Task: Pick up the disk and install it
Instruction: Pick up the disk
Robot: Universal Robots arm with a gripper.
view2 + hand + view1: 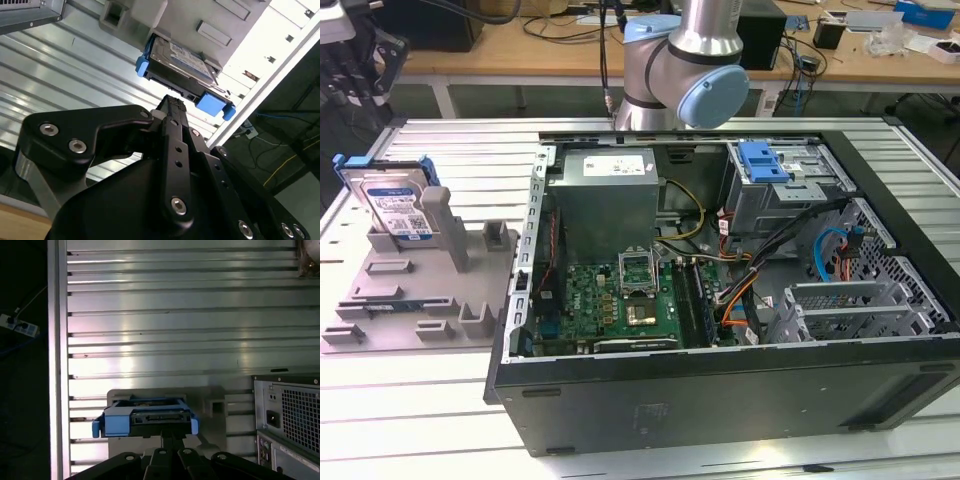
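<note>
Exterior view: disk in fixture, ribbed alu table; second wrist view: claw pressed together.

Ribbed metal table; wooden desk behind

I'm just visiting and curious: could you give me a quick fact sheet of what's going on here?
Disk: propped in a grey holder, outside the case
Computer case: lying open, motherboard exposed
Claw: shut, empty, pointing at the disk, not touching it
Drive cage: blue bracket on top
</note>
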